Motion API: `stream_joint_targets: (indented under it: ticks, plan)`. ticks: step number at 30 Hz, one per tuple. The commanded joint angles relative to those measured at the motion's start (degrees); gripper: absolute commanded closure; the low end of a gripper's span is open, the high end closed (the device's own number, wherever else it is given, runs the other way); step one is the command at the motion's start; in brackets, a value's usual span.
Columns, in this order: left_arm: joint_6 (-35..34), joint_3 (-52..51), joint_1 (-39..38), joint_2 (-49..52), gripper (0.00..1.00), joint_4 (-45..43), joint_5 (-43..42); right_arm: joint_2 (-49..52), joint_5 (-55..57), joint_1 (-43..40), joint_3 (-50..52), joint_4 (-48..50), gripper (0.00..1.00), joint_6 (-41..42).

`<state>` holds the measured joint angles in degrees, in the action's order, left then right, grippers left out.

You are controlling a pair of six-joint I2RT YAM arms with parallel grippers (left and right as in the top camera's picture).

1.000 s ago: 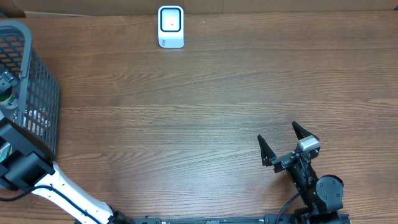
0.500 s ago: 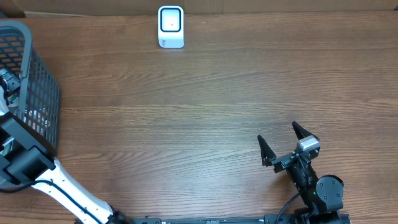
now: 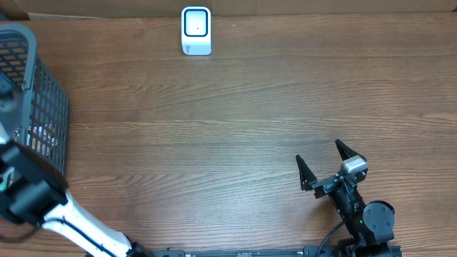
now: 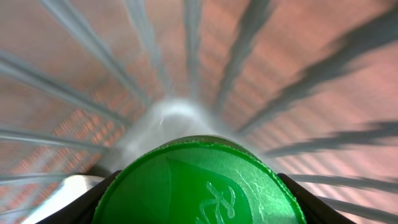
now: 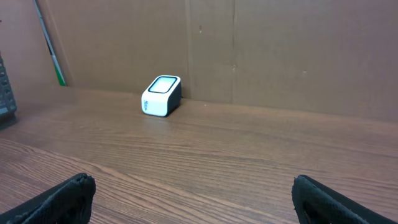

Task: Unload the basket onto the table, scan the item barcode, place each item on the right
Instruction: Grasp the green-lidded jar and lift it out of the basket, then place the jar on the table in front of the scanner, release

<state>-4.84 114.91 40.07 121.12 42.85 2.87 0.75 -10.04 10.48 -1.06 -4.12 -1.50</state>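
Evidently the item is only just being taken up: in the left wrist view the left hand (image 4: 199, 198) is partly closed, a dark finger (image 4: 102, 194) pressed to each side of a green-lidded container (image 4: 198, 174), and I judge this to be a grip on it rather than a near miss. The lid faces the camera, so the hand has come at it end-on, probably the one approach the grey wire basket (image 3: 44, 107) allows, since blurred bars crowd behind the container. That basket stands at the counter's 9 o'clock edge in the overhead view, and the left arm (image 3: 71, 218) reaches into it from 7 o'clock; the hand and container are hidden there. The white barcode scanner (image 3: 196, 31) sits at 12 o'clock against the cardboard back wall, well apart from the basket, with its window turned up so that a label can be presented over it. No barcode shows on the lid, so it likely lies on the container's side and will need turning toward the window. The right hand (image 3: 318, 150) waits at 5 o'clock above the wooden counter (image 3: 235, 121), spread fully wide and holding nothing, clear of the route from basket to scanner.
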Motion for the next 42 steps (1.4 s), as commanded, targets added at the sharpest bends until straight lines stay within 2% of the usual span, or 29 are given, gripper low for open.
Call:
stream_joint_targets:
  ticks: [1,6,12,18,23,33,42]
  plan:
    - [-2.99,3.82,-1.51,-15.5,0.41,0.9,-9.53,-0.2,0.57,-0.44,0.59,0.22,0.0,0.13]
    - [-2.8,3.82,-7.85,-25.2,0.38,4.0,-13.0,-0.2,0.57,-0.44,0.59,0.22,0.0,0.13]
    - [0.02,3.76,-22.4,-27.58,0.38,9.57,-12.76,-0.2,0.57,-0.44,0.59,0.22,0.0,0.13]
    - [0.17,3.67,-36.89,-21.81,0.37,15.43,-12.74,-0.2,0.57,-0.44,0.59,0.22,0.0,0.13]
    - [0.42,3.63,-45.68,-13.9,0.37,18.84,-12.81,-0.2,0.57,-0.44,0.59,0.22,0.0,0.13]
    - [0.39,3.58,-55.8,1.55,0.38,19.54,-12.85,-0.2,0.57,-0.44,0.59,0.22,0.0,0.13]
    - [1.75,1.4,-64.02,6.97,0.37,19.52,-12.76,-0.2,0.57,-0.44,0.59,0.22,0.0,0.13]
